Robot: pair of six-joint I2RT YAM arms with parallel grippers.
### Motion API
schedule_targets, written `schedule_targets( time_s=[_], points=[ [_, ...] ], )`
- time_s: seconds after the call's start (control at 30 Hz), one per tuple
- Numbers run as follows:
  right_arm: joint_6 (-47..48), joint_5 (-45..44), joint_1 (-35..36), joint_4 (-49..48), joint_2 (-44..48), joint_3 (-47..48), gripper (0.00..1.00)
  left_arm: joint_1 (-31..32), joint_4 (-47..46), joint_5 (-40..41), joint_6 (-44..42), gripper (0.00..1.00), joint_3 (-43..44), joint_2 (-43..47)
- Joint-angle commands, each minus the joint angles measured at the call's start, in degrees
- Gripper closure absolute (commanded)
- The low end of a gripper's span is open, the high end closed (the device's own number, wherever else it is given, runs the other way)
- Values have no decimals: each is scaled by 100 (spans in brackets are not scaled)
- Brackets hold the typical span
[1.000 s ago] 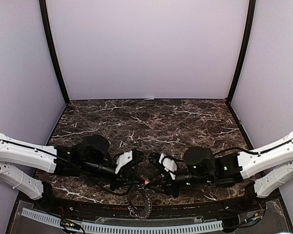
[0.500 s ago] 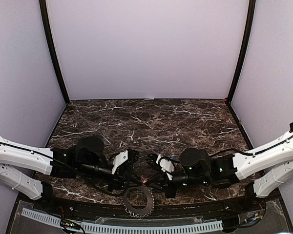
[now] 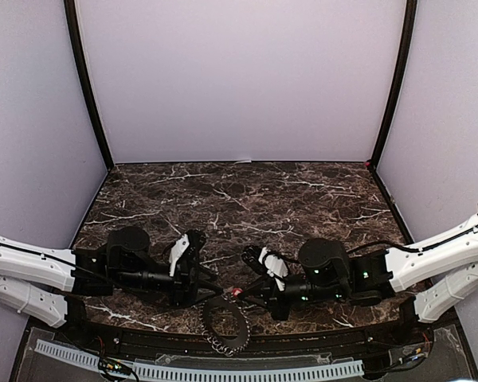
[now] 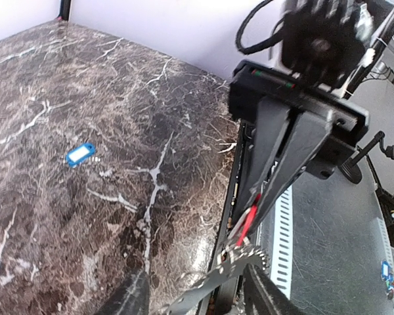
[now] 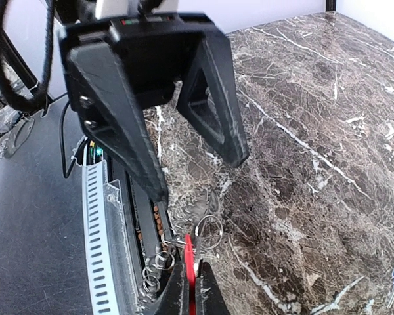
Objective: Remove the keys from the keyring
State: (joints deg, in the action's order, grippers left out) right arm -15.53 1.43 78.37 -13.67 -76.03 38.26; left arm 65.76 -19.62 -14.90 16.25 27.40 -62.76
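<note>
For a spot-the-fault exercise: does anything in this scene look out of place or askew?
The keyring overhangs the table's near edge instead of lying fully on the marble. The blue key lies alone, apart from it.

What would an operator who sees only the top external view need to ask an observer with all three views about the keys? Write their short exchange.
Operator: I can't find the blue key. Where is it?
Observer: The left wrist view shows the blue key lying by itself on the marble table, apart from the toothed ring.
Operator: What is between the tips of the right pincer?
Observer: The right pincer is shut on the red key; the right wrist view shows the key's red head squeezed between the fingertips.
</note>
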Motion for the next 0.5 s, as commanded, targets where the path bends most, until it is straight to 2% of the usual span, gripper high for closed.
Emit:
schedule_targets(
  time_s=[0.0,0.27,0.47],
  points=[
    [30,-125,-26,-161,241,108,100,-19,-459,-5,266,52,-186,20],
    [26,-148,-25,-121,265,124,100,-22,-1158,-881,83,58,-147,-427],
    [-20,-227,-28,-130,289,87,100,-19,-1412,-1289,2,67,-140,-704]
  ],
)
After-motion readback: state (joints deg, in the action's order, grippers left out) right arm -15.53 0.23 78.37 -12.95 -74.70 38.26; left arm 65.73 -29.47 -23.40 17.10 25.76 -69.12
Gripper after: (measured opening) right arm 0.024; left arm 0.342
